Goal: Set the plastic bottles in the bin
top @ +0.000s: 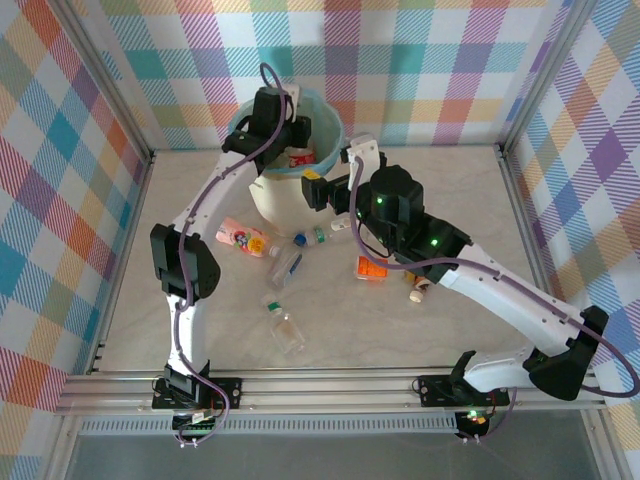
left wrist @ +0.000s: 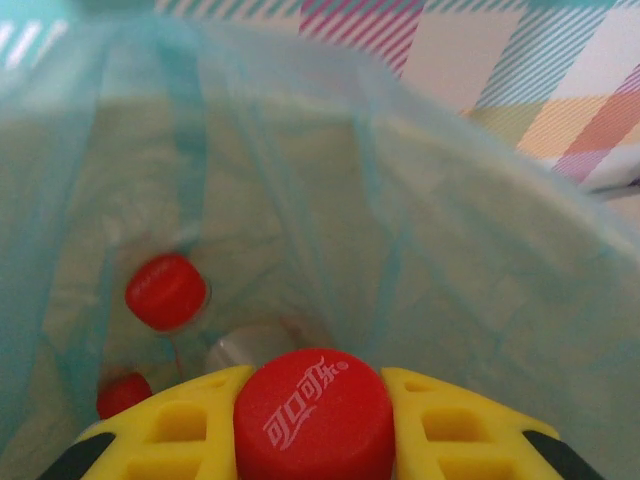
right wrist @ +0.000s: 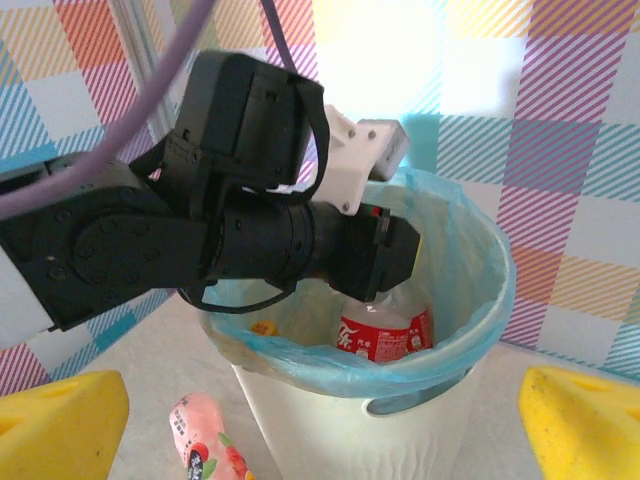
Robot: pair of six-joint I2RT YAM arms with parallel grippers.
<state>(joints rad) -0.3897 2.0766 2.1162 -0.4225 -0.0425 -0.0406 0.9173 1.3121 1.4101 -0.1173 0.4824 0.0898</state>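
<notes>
Table: abt 7 loose bottles (top: 283,327), all on the base side of both grippers. 1 clear w/ green cap lies nearest the bases. 1 pink-label bottle (top: 243,238) lies to the L of the R gripper (right wrist: 320,415), 1 orange-label bottle (top: 372,268) to its R. R gripper: jaws wide apart, nothing betw. them, facing the 1 bin (right wrist: 455,300) just ahead, teal liner (right wrist: 470,225) over the rim. L gripper (left wrist: 312,380) is over the bin mouth, clamped on 1 red-cap bottle (left wrist: 312,425) hanging inside the rim. Below it, deeper in: 2 more red caps (left wrist: 166,291).
</notes>
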